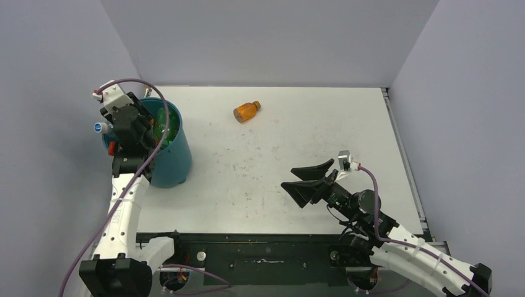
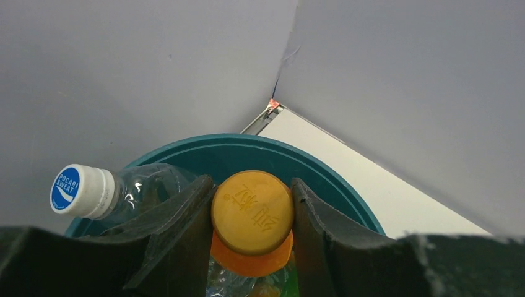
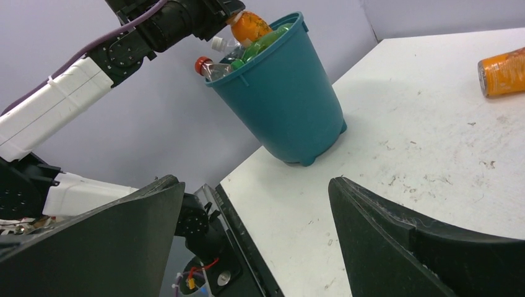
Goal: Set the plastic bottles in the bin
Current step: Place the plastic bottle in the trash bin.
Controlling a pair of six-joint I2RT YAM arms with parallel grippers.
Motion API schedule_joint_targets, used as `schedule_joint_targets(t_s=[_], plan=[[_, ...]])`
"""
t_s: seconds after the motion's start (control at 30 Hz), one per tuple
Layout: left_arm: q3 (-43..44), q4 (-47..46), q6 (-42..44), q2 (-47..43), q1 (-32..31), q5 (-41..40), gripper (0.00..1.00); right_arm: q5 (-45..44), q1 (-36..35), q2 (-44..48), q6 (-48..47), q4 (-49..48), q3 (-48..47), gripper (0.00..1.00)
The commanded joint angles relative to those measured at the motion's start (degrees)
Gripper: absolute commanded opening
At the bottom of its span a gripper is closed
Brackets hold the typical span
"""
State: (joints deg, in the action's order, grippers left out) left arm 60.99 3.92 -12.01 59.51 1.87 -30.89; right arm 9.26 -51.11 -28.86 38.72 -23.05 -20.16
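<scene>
1. Teal plastic bin [image 1: 175, 162]: smooth, round, tapering to the base. It stands at the left of the top view on a scuffed white table [image 1: 347, 124] and is heaped to the rim.
2. Inside: a green bottle [image 3: 267, 38], a clear red-capped bottle [image 3: 207, 67], and a clear white-capped bottle [image 2: 86, 190] poking over the rim.
3. Left gripper [image 1: 137, 129] hangs over the bin mouth, jaws narrow, clamped on the held orange bottle [image 2: 252, 213] just below its embossed yellow cap. Not yet released.
4. Left to do: the loose orange bottle [image 1: 246, 111], brown cap, lies on its side at upper centre, well apart from the bin.
5. Right gripper [image 1: 296, 179] sits at lower right, jaws wide, holding nothing.
</scene>
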Motion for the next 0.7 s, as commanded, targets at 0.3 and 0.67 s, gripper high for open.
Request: schedule_joint_targets(t_s=[0.3,0.67], plan=[[-0.2,-17.1,-3.5,-6.6,-0.9,0.5,0.0,0.6,-0.4,-0.4,1.2,-4.0,0.5,0.9],[-18.3,-42.1,0.6,-4.5,0.2,8.7,0.0,1.1,-0.4,1.6,-0.3,-1.2,0.2,0.9]])
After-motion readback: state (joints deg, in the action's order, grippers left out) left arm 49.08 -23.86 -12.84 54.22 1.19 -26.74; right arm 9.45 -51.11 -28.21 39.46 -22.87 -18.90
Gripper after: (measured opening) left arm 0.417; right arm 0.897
